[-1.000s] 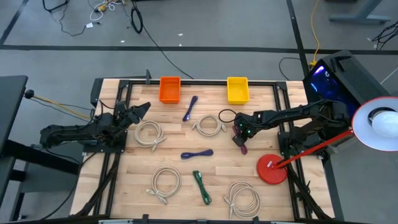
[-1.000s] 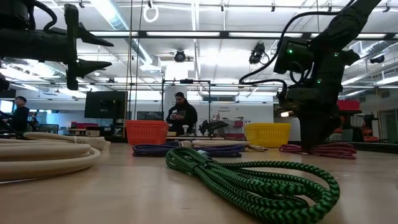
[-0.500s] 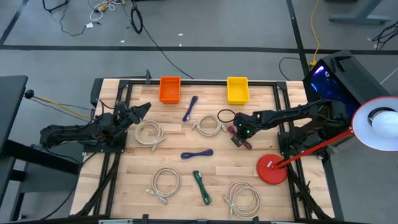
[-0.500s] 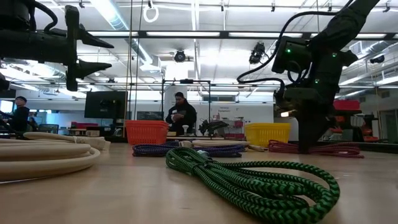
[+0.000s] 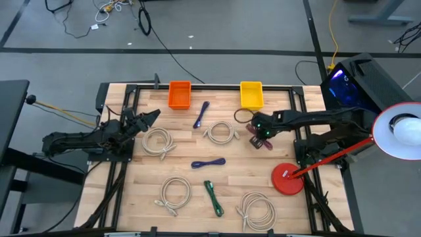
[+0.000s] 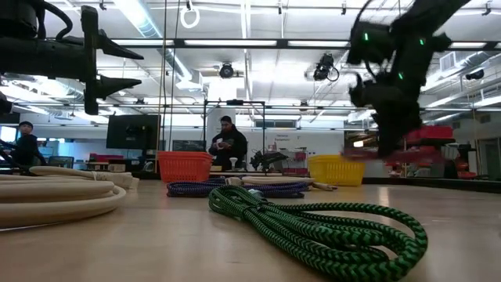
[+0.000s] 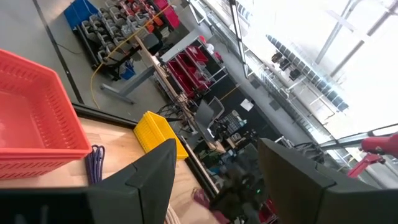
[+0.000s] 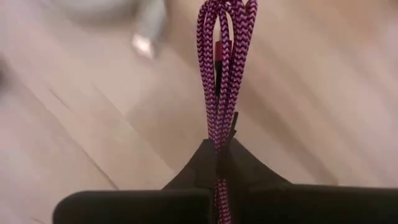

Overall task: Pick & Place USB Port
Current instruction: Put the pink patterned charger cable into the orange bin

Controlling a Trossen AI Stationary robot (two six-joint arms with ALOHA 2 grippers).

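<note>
One magenta braided USB cable bundle (image 8: 225, 68) is pinched between the closed fingers of the right gripper (image 5: 260, 135), lifted clear of the wooden table (image 5: 184, 172), just in front of the yellow plastic bin (image 5: 250, 95). Left gripper (image 5: 148, 116) waits with fingers apart, left of the orange bin (image 5: 179, 94).
</note>
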